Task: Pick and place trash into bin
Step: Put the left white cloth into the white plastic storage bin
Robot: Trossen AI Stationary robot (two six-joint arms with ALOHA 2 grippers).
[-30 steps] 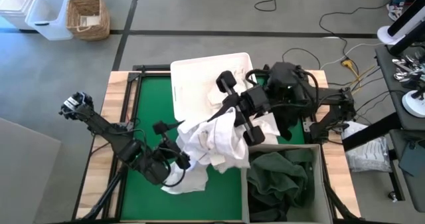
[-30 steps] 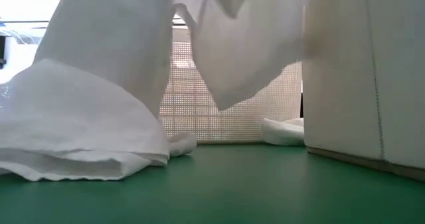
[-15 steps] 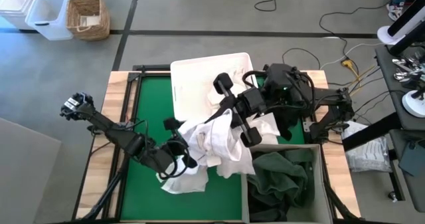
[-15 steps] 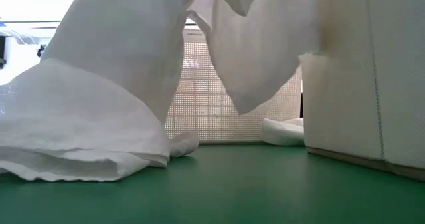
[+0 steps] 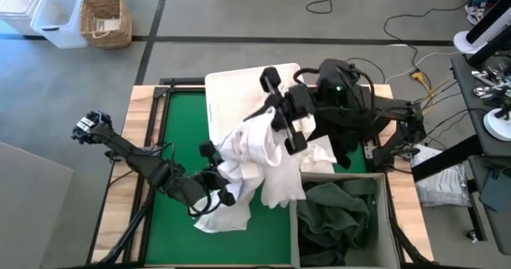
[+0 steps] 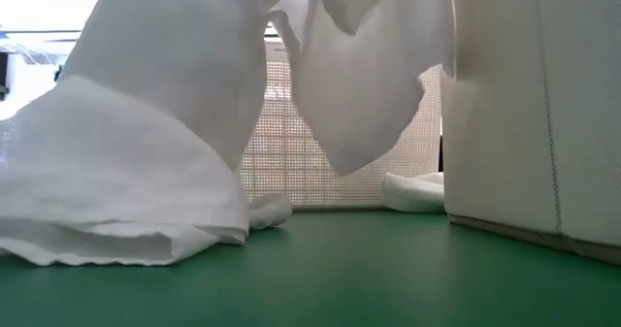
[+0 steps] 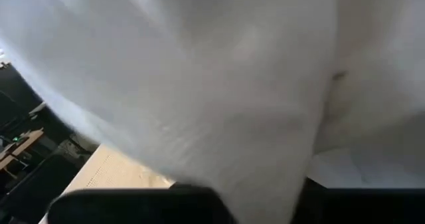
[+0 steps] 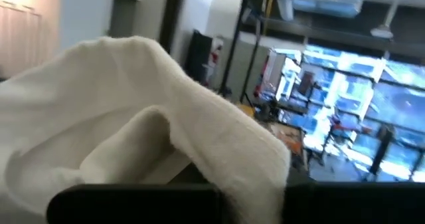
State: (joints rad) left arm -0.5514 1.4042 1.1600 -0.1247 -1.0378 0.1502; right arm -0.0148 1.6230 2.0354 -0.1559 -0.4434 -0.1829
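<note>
The right gripper is closed on a white sheet and holds it up over the green mat — beside the bin. The left gripper is closed on the sheet's low end.

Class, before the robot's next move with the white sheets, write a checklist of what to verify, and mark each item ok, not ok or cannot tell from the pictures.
1. Right tool shut on the white sheet and holding it up off the green mat: ok.
2. Left tool shut on the same sheet's lower part: ok, though the cloth hides the fingertips.
3. Sheet fully off the mat: not ok; its lower folds lie there in the low view.
4. Grey bin has room: cannot tell; a dark green garment already lies in it.
5. Other white sheets on the white tray left to clear: not ok, at least one remains.
</note>
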